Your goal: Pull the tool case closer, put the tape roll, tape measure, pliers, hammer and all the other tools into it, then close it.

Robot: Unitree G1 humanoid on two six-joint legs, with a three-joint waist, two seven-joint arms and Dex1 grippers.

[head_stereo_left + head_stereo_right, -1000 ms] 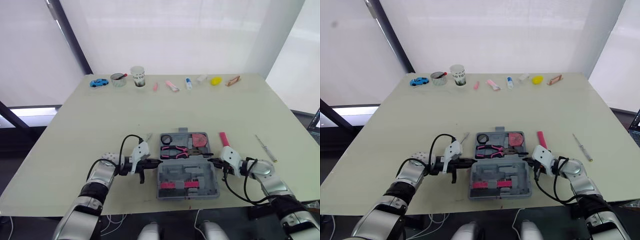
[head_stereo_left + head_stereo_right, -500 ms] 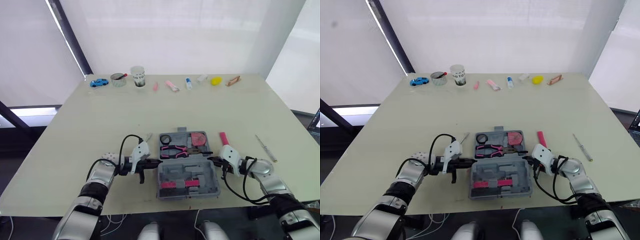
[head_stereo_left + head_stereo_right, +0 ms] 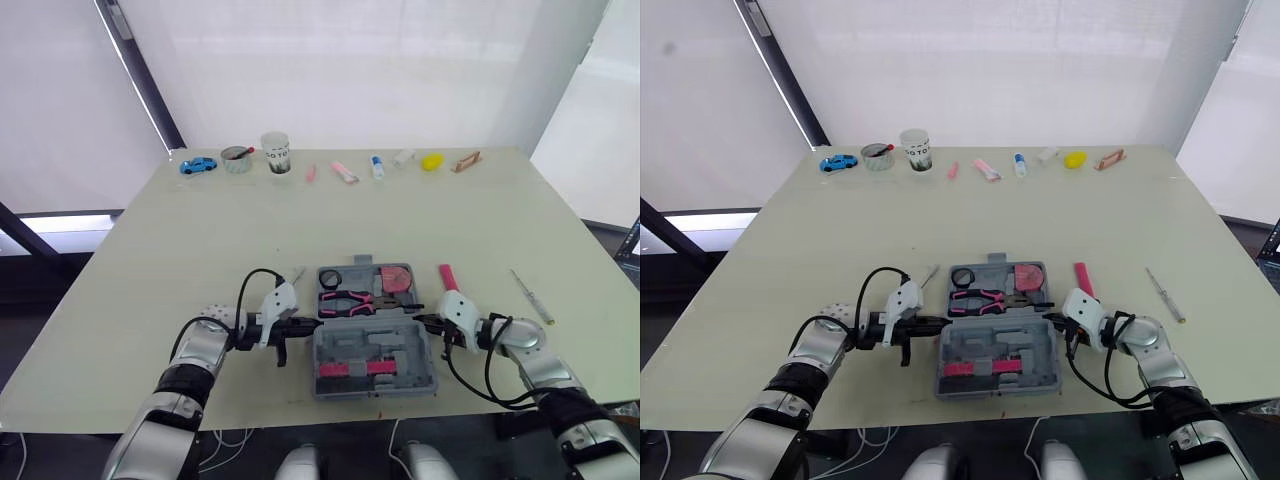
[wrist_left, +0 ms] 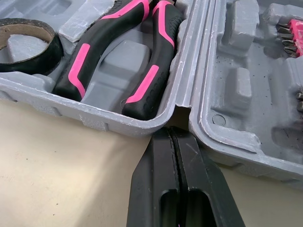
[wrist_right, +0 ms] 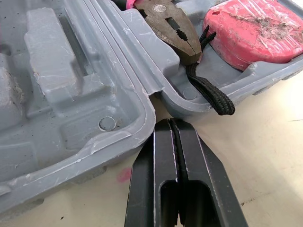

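Left gripper [image 4: 171, 132] and right gripper [image 5: 170, 124], fingers pressed together, at the hinge ends of the open tool case [image 3: 350, 352].

I have the case lying between the two grippers on the counter [image 3: 200, 230], each pair of tips nosed into the hinge notch on its own side. Just past the left tips sit the pliers [image 4: 142, 61] and the tape roll [image 4: 28, 47]. Just past the right tips sits the tape measure [image 5: 255, 28] (its black cord [image 5: 208, 94] trails over the rim). A pink-handled tool [image 3: 445, 277] lies loose on the counter beyond the right gripper.
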